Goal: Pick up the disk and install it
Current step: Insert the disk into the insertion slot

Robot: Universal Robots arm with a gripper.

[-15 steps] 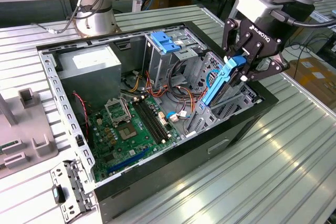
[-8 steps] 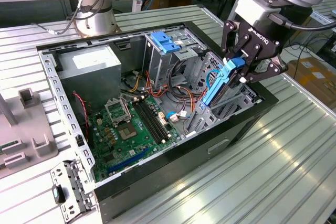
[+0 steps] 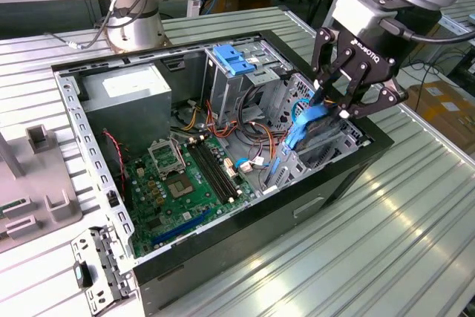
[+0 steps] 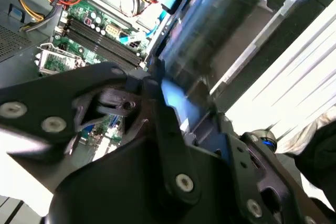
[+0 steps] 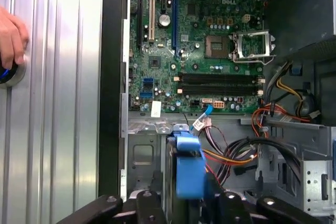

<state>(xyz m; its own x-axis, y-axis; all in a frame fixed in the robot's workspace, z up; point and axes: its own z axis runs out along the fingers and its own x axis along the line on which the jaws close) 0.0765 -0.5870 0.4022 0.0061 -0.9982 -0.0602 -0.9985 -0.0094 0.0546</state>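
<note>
End effector: the end effector (image 3: 334, 105) is letting go of the disk, its black fingers still around the upper end of the blue carrier frame; the same appears in the first wrist view (image 5: 184, 208).
Disk: the disk (image 3: 304, 130) is off any surface, tilted steeply, its lower end down among the metal of the drive bay (image 3: 300, 167) at the end of the case on the exterior view's right.
Disk, wrist views: in the first wrist view the blue frame (image 5: 188, 174) stands edge-on between the fingers; in the second wrist view the dark drive body (image 4: 220, 35) is blurred, so I cannot tell whether it is seated in the bay.
Case: an open black computer case (image 3: 297, 206) lies on its side on the ribbed metal tabletop (image 3: 386, 243).
Motherboard: the green motherboard (image 3: 174, 187) covers the case floor, just beside the bay.
Cables: red, orange and yellow cables (image 3: 252, 135) run between the board and the bay, near the disk.
Power supply: a grey power-supply box (image 3: 122, 94) sits in the far corner, well apart from the disk.
Bracket: a light-blue plastic bracket (image 3: 234, 59) tops the metal cage along the far wall.
Person: a hand (image 5: 9, 38) rests on the tabletop outside the case, over a round silver piece.
Fixtures: grey moulded fixtures (image 3: 41, 191) stand on the tabletop at the exterior view's left.
</note>
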